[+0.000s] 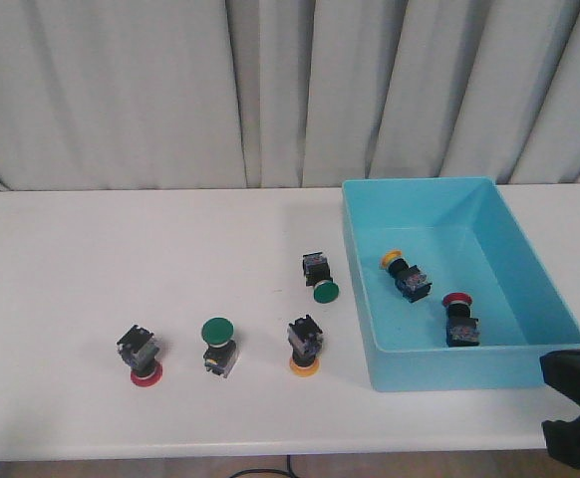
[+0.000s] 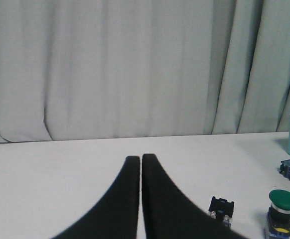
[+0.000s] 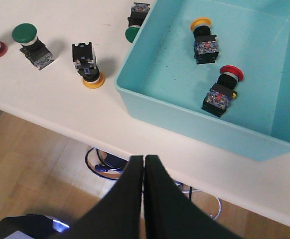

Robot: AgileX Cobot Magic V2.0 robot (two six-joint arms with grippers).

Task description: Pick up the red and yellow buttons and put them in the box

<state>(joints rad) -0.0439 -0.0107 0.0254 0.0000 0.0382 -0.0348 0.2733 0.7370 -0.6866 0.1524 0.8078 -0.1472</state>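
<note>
Both my tools, left [image 2: 141, 199] and right [image 3: 143, 199], are pinched closed on nothing. The turquoise plastic box [image 1: 410, 368] already holds two buttons; a red-capped push-button [image 1: 141, 356] and a yellow-capped push-button [image 1: 305, 346] wait on the white worktop [image 1: 71, 269]. Green-capped buttons [image 1: 217, 346] stand between them, so I might grab wrong.

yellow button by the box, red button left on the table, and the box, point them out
yellow button on the table [image 1: 305, 364], front view, on its yellow cap
red button on the table [image 1: 146, 376], front view, on its red cap
box [image 1: 449, 366], front view, on its near outer wall
</note>
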